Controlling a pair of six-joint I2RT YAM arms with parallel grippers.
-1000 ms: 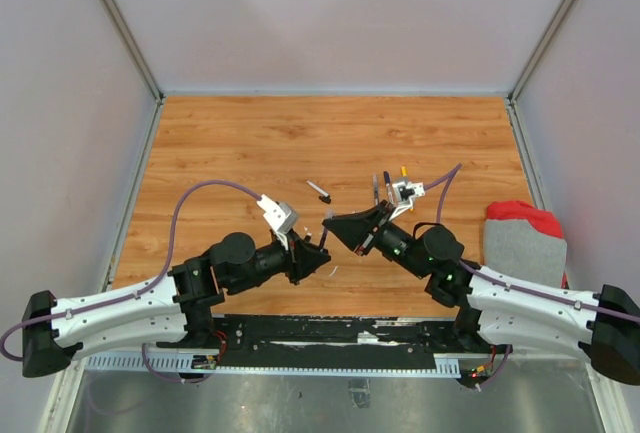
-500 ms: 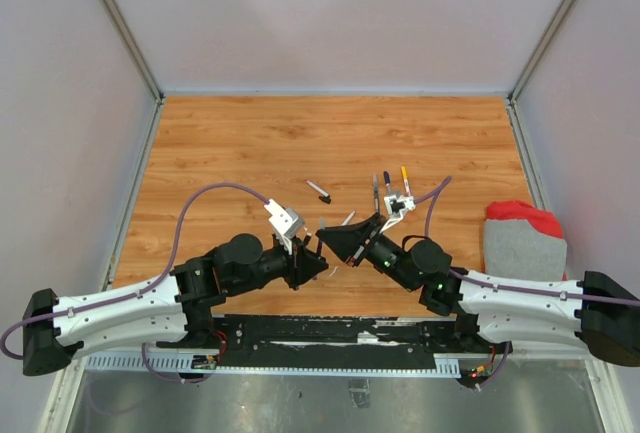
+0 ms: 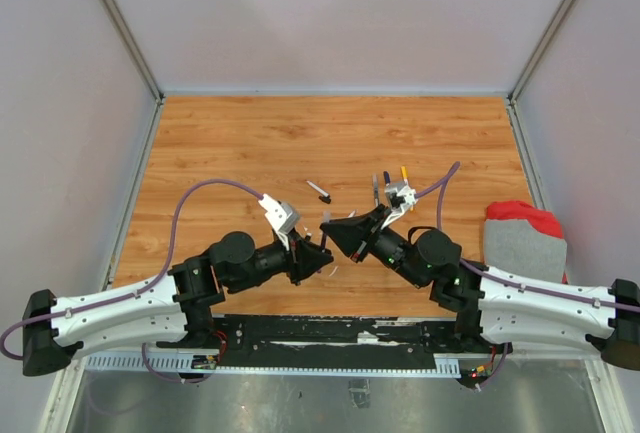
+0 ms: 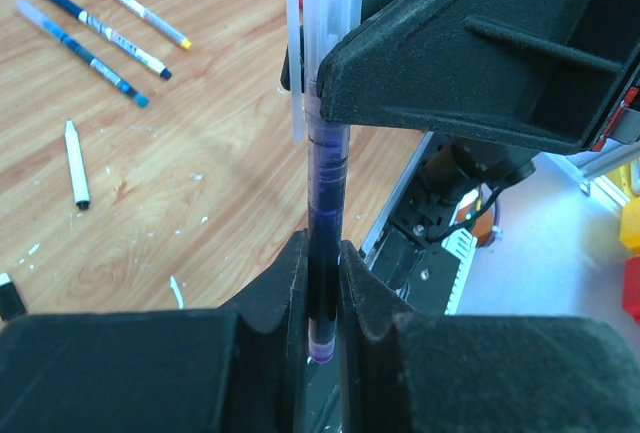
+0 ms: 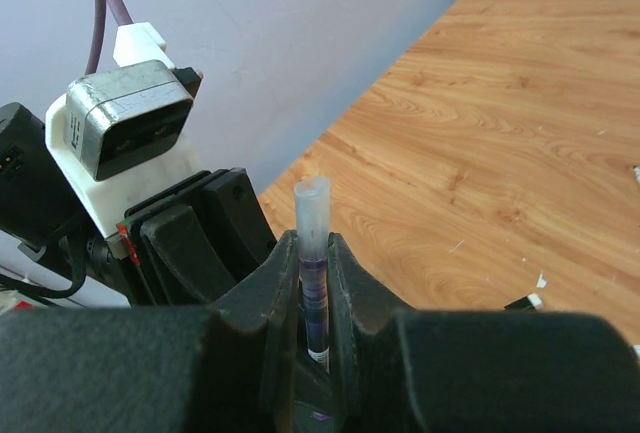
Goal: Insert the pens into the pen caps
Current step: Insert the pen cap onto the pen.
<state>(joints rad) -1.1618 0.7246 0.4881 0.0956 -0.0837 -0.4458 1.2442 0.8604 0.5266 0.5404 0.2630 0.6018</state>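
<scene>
— Well, what has the left gripper [image 4: 322, 265] got?
— Its two fingers are pinched tight on the dark violet pen [image 4: 326, 188], low on the barrel. The pen stands straight up between them in the left wrist view.
— And the right gripper [image 5: 315, 271]?
— Closed as well, on the clear cap [image 5: 312, 215]. The pen's violet end shows through the cap's wall, so it is partly inside.
— Where are the two of them?
— Tip to tip above the near middle of the wooden table [image 3: 230, 143], with the arms angled in from either side.
— The other pens?
— Lying on the wood beyond the grippers. The three loose pens [image 4: 105, 33] are side by side, nearly parallel: one yellow-ended, one dark blue, one light blue. A white pen [image 4: 75, 161] with a dark tip lies apart from them, and a small black cap [image 4: 9, 298] is near it at the frame's edge.
— Anything else?
— A red and grey cloth [image 3: 525, 238] at the table's right edge.
</scene>
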